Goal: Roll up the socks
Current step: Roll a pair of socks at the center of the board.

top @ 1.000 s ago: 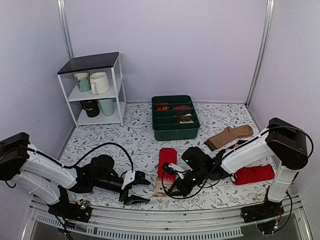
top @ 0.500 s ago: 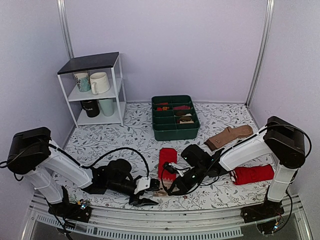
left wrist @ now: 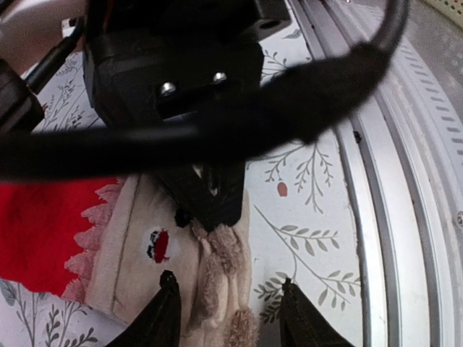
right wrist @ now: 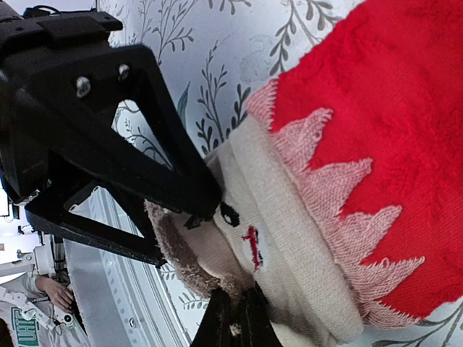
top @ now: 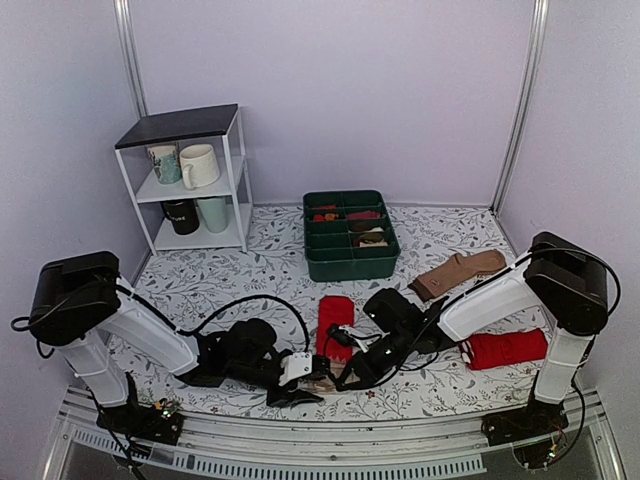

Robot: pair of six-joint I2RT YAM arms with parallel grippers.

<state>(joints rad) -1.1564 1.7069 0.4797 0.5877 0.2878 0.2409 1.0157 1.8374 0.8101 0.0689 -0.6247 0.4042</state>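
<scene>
The socks (top: 334,314) lie on the table in front of the arms, bright red with a pale beige end (left wrist: 145,246) that carries a small dark-red mark. My right gripper (right wrist: 235,300) is shut on the fuzzy edge of that beige end (right wrist: 289,238), pinching it just above the cloth. My left gripper (left wrist: 227,289) is open and straddles the same fuzzy edge, one finger over the beige fabric and one over the tablecloth. In the top view the two grippers meet at the socks' near end (top: 325,376).
A green divided bin (top: 350,262) stands behind the socks. A brown sock (top: 458,272) and all-red socks (top: 508,348) lie to the right. A white shelf with mugs (top: 190,180) is at back left. The metal rail (left wrist: 391,188) runs close beside the left gripper.
My left arm has swung right to the socks' beige end and its jaws have narrowed. The right gripper has kept its pinch on the beige edge.
</scene>
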